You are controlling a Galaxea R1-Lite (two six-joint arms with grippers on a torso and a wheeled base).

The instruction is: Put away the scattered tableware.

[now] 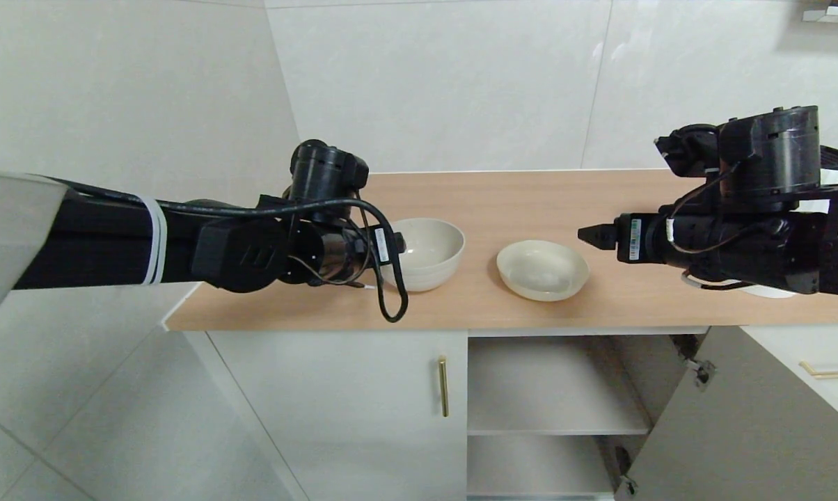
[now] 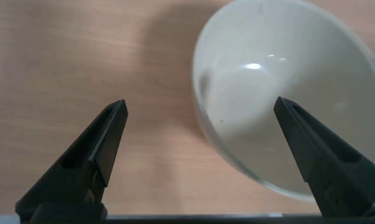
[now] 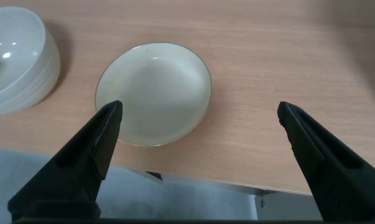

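1. Left gripper (image 2: 200, 102) open wide and holding nothing, set astride the rim of the deep bowl (image 1: 426, 254): one finger over the hollow, the other over the bench (image 1: 530, 202) outside the wall. Right gripper (image 3: 199, 106) spread just as wide, also unladen, hanging over the shallow dish (image 1: 543, 270) without touching it.
2. Nearest, below the bench front: cupboard door (image 1: 725, 417) already swung open, shelf (image 1: 544, 390) exposed and ready to receive.
3. Reads as barely begun: both pieces on the bench top, neither gripped nor lifted. Leaves every grasp, carry and placement to do, the bowl looking like the first pick.
4. Just behind the front edge: bowl on the robot's left, dish on its right, near each other but apart.
5. Both upright, mouths facing straight up. Round in plan, so no long axis and no heading to speak of; only the vertical axis of symmetry, untilted.
6. Farther right, under the right arm: a white rim (image 1: 774, 293), too hidden to name, possibly a third piece.
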